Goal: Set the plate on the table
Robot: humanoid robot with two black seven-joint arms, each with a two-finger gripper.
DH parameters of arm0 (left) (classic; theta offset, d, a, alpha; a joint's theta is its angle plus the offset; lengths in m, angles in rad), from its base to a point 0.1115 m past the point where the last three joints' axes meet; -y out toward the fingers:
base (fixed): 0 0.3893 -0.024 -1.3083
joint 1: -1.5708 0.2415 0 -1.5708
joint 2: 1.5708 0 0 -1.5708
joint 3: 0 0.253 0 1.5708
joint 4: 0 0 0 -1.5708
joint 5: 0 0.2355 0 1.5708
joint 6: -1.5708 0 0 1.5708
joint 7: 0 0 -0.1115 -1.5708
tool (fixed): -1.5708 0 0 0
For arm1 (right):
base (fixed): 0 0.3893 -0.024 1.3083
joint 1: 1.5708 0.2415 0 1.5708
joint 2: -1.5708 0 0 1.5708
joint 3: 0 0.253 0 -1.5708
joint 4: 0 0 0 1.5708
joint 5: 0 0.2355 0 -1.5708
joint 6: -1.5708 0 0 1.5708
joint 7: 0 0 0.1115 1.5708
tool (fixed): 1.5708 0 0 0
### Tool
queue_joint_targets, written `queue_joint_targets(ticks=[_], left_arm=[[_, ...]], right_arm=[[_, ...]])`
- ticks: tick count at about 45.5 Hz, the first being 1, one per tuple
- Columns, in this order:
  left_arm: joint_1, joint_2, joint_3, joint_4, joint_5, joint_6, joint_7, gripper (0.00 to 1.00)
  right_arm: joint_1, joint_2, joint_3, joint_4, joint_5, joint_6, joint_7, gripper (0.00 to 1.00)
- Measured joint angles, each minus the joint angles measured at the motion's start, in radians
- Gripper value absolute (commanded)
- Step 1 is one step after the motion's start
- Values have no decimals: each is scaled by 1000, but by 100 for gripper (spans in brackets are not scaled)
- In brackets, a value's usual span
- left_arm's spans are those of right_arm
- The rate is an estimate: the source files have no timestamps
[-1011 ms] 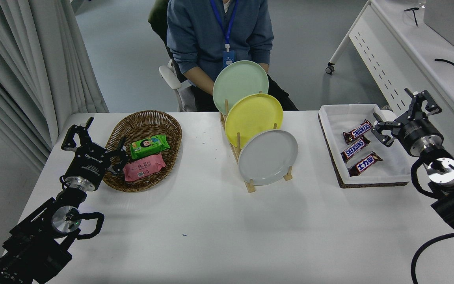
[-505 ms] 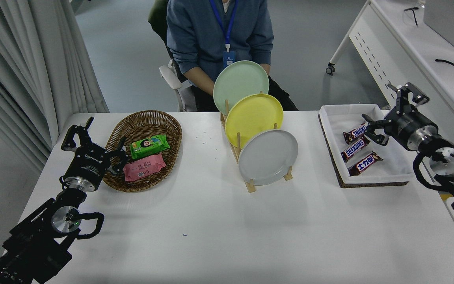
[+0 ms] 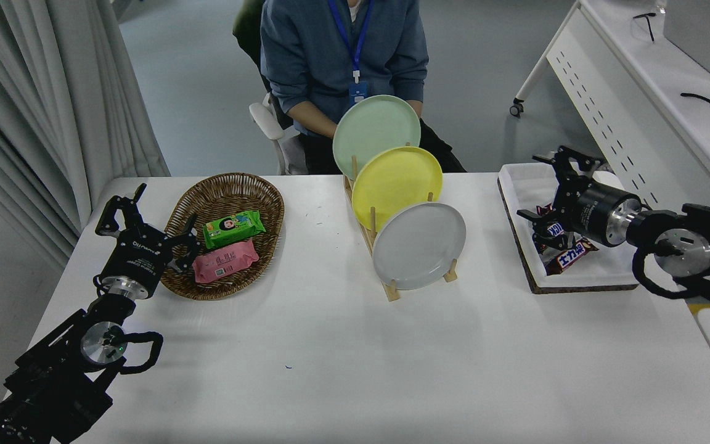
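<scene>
Both arms are matte black with silver metal rings at the wrists and looping black cables; the left tool [image 3: 145,219] carries small white lettering on its barrel.

Grey plate [image 3: 419,246] upright above table [image 3: 330,345]

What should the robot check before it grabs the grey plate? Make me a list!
1. Grey plate standing in the wooden rack, front slot: ok.
2. Right end effector open and empty: ok.
3. Right end effector at the plate: not ok, it hangs over the white tray of candy bars.
4. Bare table in front of the rack for setting it down: ok.
5. Yellow plate close behind the grey one, could get bumped: cannot tell.
6. Left end effector parked by the basket, out of the way: ok.
</scene>
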Motion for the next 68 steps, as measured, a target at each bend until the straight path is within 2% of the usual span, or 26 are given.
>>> queue_joint_targets(ticks=[10, 18, 29, 41, 51, 68], left_arm=[[0, 0, 0, 0, 0, 0, 0, 100], [0, 0, 0, 0, 0, 0, 0, 100], [0, 0, 0, 0, 0, 0, 0, 100], [0, 0, 0, 0, 0, 0, 0, 100], [0, 0, 0, 0, 0, 0, 0, 100], [0, 0, 0, 0, 0, 0, 0, 100]], right_arm=[[47, 14, -39, 38, -7, -57, -1, 99], [82, 31, -64, 93, 49, -141, -28, 99], [105, 73, -70, 143, 143, -201, -135, 99], [93, 134, 4, 126, 173, -230, -248, 99], [101, 155, 41, 104, 104, -244, -292, 99], [124, 204, 47, 24, 11, -250, -310, 97]])
